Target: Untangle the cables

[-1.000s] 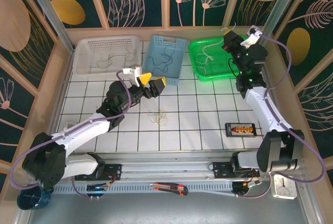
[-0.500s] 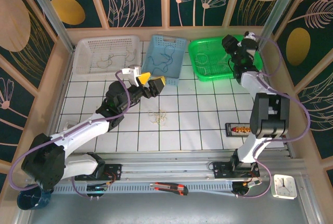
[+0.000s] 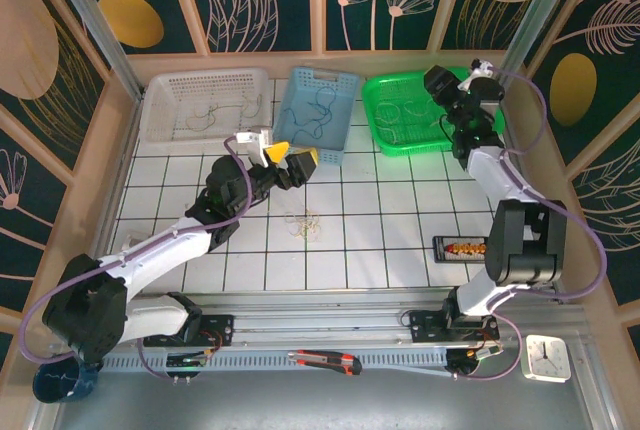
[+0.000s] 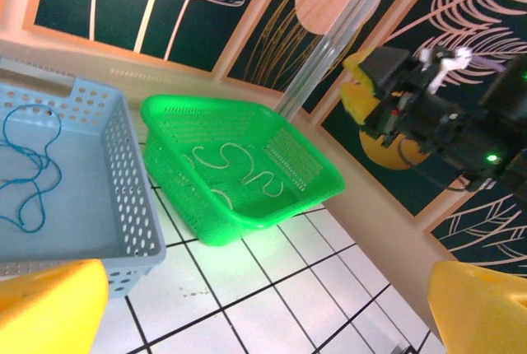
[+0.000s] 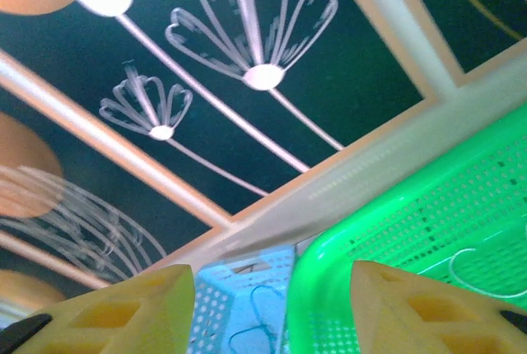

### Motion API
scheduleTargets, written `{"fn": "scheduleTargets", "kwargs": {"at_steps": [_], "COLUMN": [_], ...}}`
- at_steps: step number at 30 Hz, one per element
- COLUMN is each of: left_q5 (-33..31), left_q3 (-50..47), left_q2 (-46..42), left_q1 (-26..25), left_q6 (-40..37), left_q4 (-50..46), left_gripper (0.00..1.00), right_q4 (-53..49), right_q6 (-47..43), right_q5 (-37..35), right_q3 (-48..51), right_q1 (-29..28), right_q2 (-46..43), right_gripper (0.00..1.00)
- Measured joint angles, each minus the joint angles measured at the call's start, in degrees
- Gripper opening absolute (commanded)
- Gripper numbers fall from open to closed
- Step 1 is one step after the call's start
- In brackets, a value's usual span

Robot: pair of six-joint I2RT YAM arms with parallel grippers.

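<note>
Ringing the white-tiled table (image 3: 400, 240) — cables (image 3: 303, 224) tangled mid-surface — stand floral panels (image 3: 400, 0).

A small tangle (image 3: 303, 222) of thin yellowish and pale wires lies in a loose knot on the tiled table (image 3: 400, 220), near its middle. A blue cable (image 3: 322, 110) lies in loose loops in the blue basket (image 3: 325, 72). A pale cable (image 4: 239, 174) curls in S-bends in the green basket (image 3: 410, 150). A thin cable (image 3: 215, 110) lies in the white basket (image 3: 205, 75).

Robot lab cell: tiled table (image 3: 400, 240), decorated wall panels (image 3: 260, 0), metal mounting rail (image 3: 330, 312).
</note>
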State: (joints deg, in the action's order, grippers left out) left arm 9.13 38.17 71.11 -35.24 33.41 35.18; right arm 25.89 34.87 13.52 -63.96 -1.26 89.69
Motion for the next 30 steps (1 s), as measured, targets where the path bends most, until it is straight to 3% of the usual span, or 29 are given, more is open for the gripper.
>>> {"fn": "scheduleTargets", "kwargs": {"at_steps": [11, 18, 26, 30], "left_q5": [-3.2, -5.6, -3.6, -2.5], "left_q3": [0.0, 0.0, 3.4, 5.3], "left_q2": [0.3, 0.3, 1.6, 2.6], "left_q1": [0.0, 0.4, 7.5, 8.7], "left_q6": [0.1, 0.7, 2.0, 2.2], "left_q4": [-6.9, -11.8, -17.6, -19.3], "left_gripper": [0.99, 0.99, 0.99, 0.99], "right_q4": [-2.0, -5.7, -6.6, -6.5], "right_q6": [-0.5, -3.3, -5.7, -7.2], "right_q5": [3.1, 4.0, 4.6, 4.6], "right_q3": [8.1, 13.0, 22.1, 24.2], "right_q1": [-9.6, -19.3, -30.5, -35.2], "right_q2": [-11.1, -13.6, -12.6, -10.2], "right_gripper": [0.53, 0.53, 0.52, 0.49]}}
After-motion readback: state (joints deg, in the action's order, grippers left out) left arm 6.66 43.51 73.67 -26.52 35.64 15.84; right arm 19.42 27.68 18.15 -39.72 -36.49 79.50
